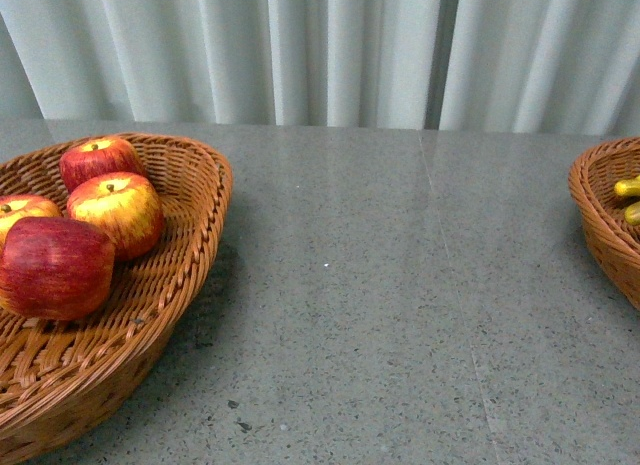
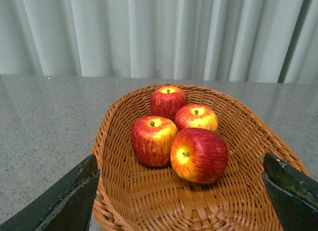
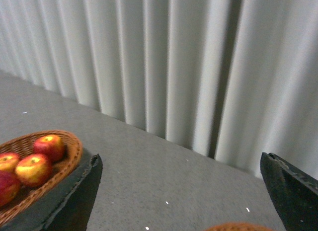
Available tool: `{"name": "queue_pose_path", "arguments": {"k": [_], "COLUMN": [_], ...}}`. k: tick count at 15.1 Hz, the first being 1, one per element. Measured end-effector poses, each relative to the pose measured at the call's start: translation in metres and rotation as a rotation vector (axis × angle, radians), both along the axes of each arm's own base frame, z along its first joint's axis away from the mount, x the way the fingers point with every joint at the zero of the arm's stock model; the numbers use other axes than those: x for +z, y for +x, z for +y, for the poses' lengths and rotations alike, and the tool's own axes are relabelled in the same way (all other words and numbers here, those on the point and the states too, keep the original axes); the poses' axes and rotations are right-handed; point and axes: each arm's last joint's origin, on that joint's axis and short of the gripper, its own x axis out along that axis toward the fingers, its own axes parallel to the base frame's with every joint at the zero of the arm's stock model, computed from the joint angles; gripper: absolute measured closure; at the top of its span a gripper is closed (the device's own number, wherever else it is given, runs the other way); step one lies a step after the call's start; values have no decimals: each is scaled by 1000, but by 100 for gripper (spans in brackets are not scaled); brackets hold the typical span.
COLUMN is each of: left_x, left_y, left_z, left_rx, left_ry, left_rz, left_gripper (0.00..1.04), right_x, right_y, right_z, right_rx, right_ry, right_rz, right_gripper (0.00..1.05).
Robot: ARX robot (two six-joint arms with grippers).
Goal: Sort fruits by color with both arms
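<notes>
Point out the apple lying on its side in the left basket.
The front apple, nearest the left gripper: its stem points sideways, at the camera. The other three sit upright, stems up.

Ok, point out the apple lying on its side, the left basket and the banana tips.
Tipped apple [image 2: 199, 155], left wrist view, red flank.
Left basket [image 1: 200, 240], front view, woven wall.
Banana tips [image 1: 627, 188], front view, yellow end.

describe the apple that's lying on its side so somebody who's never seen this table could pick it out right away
Start at the big wicker basket on the grey table's left side, the one holding four apples. In the left wrist view, the apple on its side is the nearest of the cluster. Its stem points sideways, not up like the other three, and its skin is the darkest red.
</notes>
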Motion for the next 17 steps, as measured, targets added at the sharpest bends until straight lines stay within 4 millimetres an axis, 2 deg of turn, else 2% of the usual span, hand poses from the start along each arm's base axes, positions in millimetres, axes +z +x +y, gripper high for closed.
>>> {"name": "queue_pose_path", "arguments": {"k": [1,3,4,5,8,10,17], "left_x": [0,0,0,0,0,0,0], "left_y": [0,0,0,0,0,0,0], "left_z": [0,0,0,0,0,0,0], "left_rx": [0,0,1,0,0,-2,0], "left_ry": [0,0,0,0,0,0,0], "left_rz": [0,0,0,0,0,-1,0], "left_gripper": [7,7,7,7,7,7,7], "right_x": [-6,-45,-63,-84,-110,-125,-150], "right_y": [-18,-66,-85,-102,-115,-122,-136], "right_z": [11,20,21,24,32,44,42], "right_rx": [-159,-474,-552,-567,-562,-542,-563], "right_ry": [20,28,30,31,32,29,30], "right_rz": [43,66,73,62,53,58,56], "right_gripper": [16,41,52,65,102,103,103]}}
